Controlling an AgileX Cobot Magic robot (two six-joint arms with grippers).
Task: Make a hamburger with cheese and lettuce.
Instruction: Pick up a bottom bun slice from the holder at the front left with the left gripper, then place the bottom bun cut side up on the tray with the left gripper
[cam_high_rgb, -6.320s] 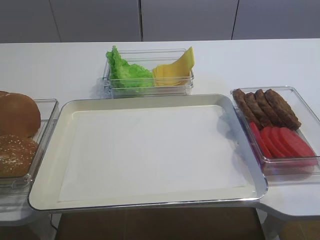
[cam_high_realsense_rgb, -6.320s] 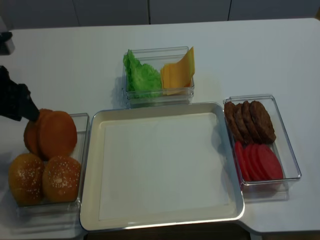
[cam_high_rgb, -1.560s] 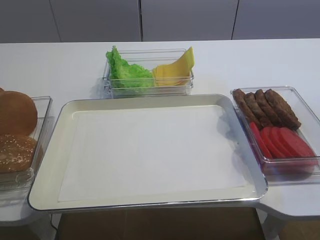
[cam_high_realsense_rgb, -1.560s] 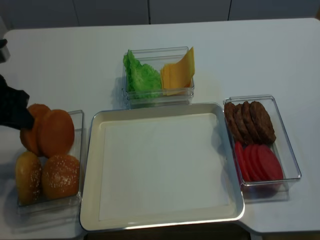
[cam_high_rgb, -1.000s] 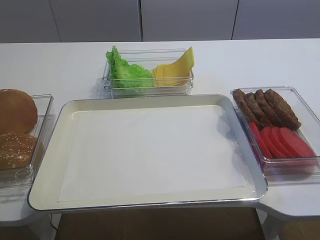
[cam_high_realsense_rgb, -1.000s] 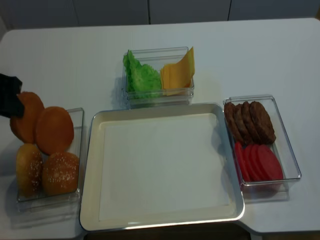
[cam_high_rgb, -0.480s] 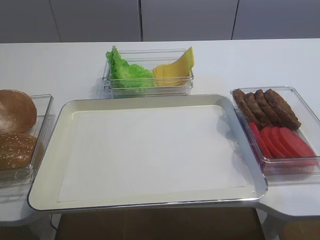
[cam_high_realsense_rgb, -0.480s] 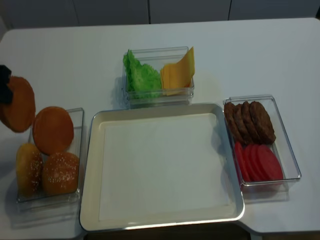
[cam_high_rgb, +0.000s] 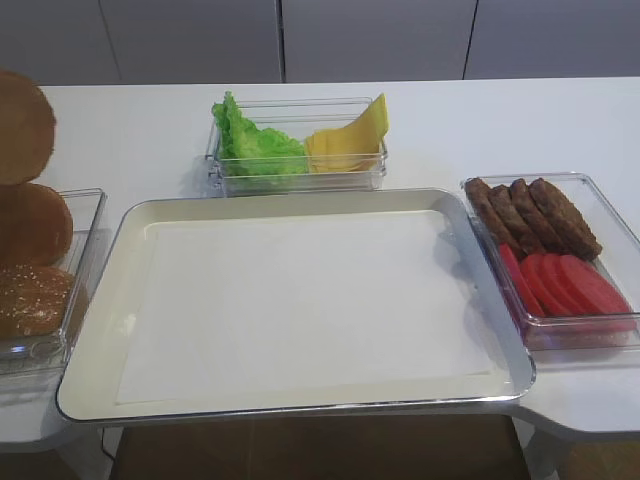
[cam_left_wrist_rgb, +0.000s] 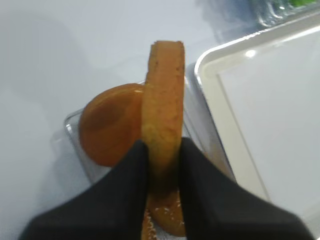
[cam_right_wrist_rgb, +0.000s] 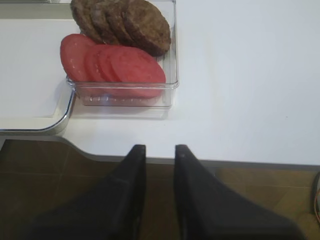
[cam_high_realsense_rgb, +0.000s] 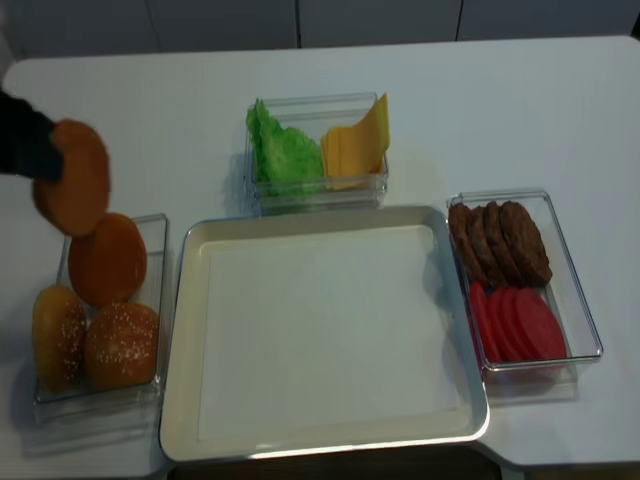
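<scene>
My left gripper (cam_left_wrist_rgb: 162, 146) is shut on a golden-brown bun half (cam_left_wrist_rgb: 164, 95), the start of the hamburger, and holds it on edge. In the realsense view the bun half (cam_high_realsense_rgb: 72, 190) hangs above the far end of the bun container (cam_high_realsense_rgb: 160, 300), with the gripper (cam_high_realsense_rgb: 40, 152) at its left. The lettuce (cam_high_rgb: 258, 145) and the cheese (cam_high_rgb: 350, 138) lie side by side in a clear box behind the tray (cam_high_rgb: 300, 405). My right gripper (cam_right_wrist_rgb: 157, 148) hovers off the table's front edge, its fingers slightly apart with nothing between them.
The clear container on the left holds a flat bun half (cam_high_realsense_rgb: 105, 262) and two sesame bun tops (cam_high_realsense_rgb: 120, 345). On the right, another container (cam_high_realsense_rgb: 590, 330) holds brown patties (cam_high_realsense_rgb: 505, 240) and red tomato slices (cam_high_realsense_rgb: 520, 325). White paper lines the tray (cam_high_realsense_rgb: 320, 330).
My left gripper has lifted the bun half up out of the bun container and carried it a little to the right. The container has shifted slightly, and the left sesame bun top in it has tipped.
</scene>
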